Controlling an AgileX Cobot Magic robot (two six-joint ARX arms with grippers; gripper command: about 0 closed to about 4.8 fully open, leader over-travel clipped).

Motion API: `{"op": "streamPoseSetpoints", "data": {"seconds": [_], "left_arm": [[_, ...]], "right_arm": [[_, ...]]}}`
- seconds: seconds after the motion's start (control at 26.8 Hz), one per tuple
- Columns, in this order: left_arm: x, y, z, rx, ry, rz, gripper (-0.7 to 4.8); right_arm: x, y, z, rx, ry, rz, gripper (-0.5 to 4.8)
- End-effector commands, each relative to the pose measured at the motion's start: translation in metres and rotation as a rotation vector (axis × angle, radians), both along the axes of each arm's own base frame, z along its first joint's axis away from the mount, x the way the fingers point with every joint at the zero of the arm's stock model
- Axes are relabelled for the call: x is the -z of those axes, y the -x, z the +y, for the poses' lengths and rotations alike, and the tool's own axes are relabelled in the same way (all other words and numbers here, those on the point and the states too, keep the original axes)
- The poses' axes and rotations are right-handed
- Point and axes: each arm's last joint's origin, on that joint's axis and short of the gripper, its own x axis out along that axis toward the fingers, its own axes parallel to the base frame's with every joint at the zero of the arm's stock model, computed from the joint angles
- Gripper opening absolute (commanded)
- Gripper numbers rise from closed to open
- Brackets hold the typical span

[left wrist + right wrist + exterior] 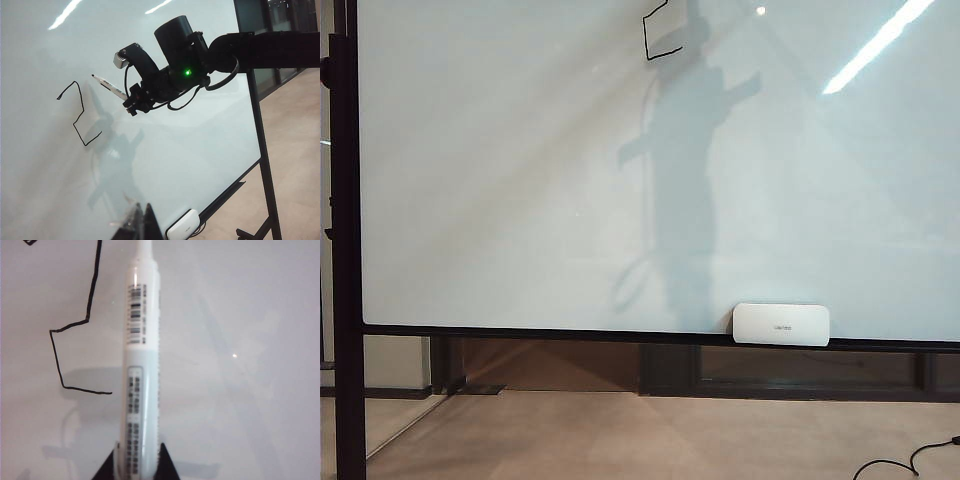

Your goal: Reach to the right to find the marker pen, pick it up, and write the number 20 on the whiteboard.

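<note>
right gripper (136,460) gripping marker pen (141,365), whiteboard (500,180)

Hand-drawn 2 (75,335) on whiteboard (240,340), marker pen (141,365) barcode print unreadable

Bright ceiling-light glare on glossy whiteboard (500,180), soft arm shadow.

Matte black right arm (270,47) with fat cylindrical joint, green light, looped black cables, grey-faced camera beside black right end effector (131,102); left end effector's black fingers (150,225).
</note>
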Motion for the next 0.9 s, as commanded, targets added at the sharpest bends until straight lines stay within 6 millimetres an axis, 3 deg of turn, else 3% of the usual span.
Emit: {"op": "streamPoseSetpoints", "data": {"seconds": [0.04, 0.9], "left_arm": [[-0.002, 0.001, 0.0, 0.005, 0.007, -0.006, -0.05], [-0.002, 0.001, 0.0, 0.005, 0.007, -0.006, -0.05]], "right_arm": [[-0.005, 0.001, -0.001, 0.006, -0.016, -0.031, -0.02], [0.007, -0.015, -0.007, 0.051, -0.01, -0.019, -0.02]]}}
